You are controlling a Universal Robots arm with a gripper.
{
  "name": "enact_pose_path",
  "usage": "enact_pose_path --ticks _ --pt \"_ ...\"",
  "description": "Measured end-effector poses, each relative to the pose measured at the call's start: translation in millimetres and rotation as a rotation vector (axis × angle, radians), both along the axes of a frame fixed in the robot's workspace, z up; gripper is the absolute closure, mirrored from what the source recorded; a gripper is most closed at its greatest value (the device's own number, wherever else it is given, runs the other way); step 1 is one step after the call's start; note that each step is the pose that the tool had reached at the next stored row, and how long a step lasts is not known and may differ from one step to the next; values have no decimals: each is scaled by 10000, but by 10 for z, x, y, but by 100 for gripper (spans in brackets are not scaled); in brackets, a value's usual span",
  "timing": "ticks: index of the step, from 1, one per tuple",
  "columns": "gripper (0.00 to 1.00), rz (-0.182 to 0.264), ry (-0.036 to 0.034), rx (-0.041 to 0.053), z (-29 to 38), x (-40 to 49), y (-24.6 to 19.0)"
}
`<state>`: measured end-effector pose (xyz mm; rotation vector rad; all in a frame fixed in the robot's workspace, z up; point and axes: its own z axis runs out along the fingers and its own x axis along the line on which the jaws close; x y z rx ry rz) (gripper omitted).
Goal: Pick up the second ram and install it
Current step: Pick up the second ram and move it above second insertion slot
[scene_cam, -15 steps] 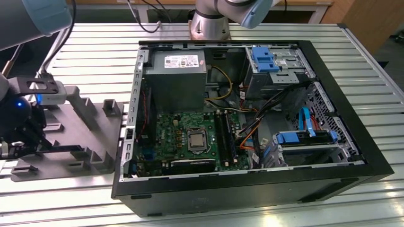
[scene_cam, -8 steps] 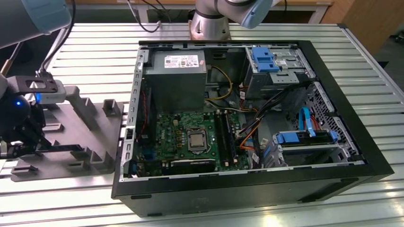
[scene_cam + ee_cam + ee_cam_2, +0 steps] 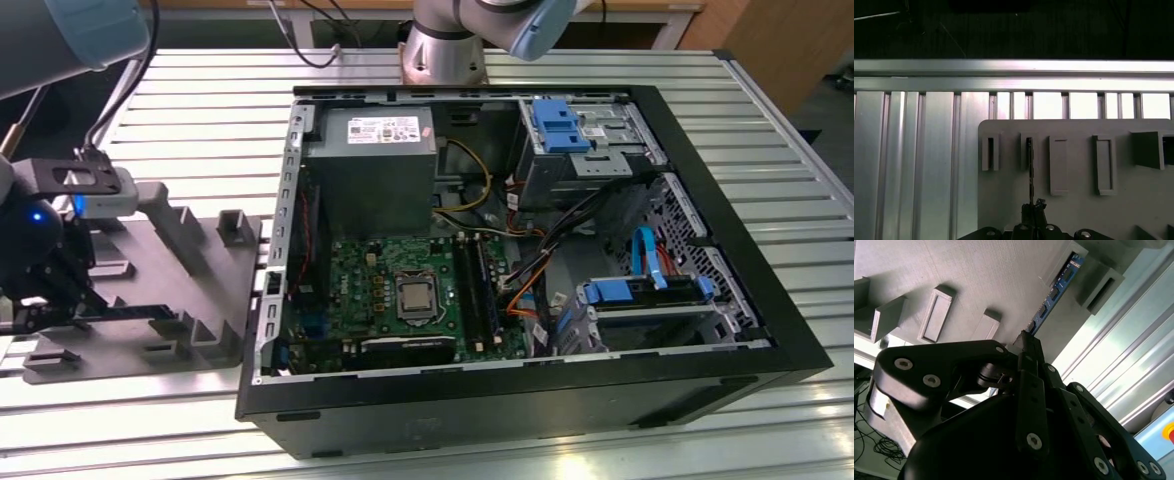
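Lighting bright, overhead. Glare: table (image 3: 1046, 106) slats washed white. Gripper (image 3: 1024, 341) near-black, underexposed; second ram (image 3: 1056, 292) edge lit.

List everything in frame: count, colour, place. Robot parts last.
Open metal computer case: one, black, lying on its side on the table.
Motherboard circuit board: one, green, inside the case.
Boxy metal power supply: one, grey, inside the case beside the motherboard.
Plastic drive caddies: two, blue, inside the case toward the exterior view's right.
Moulded plastic tray with upright posts: one, grey, on the table, at the exterior view's left of the case.
Slatted aluminium table: one, silver, under everything.
Thin flat memory stick: one, dark, standing edge-on in the tray.
Robot arm: one, grey, base beyond the case.
End effector: one, black, over the tray, shut on the memory stick.
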<state>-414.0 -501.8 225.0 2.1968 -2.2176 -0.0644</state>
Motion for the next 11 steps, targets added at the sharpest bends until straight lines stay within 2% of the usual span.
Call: enact_pose_path --ticks 11 --pt "89 0 1 -1 24 0 0"
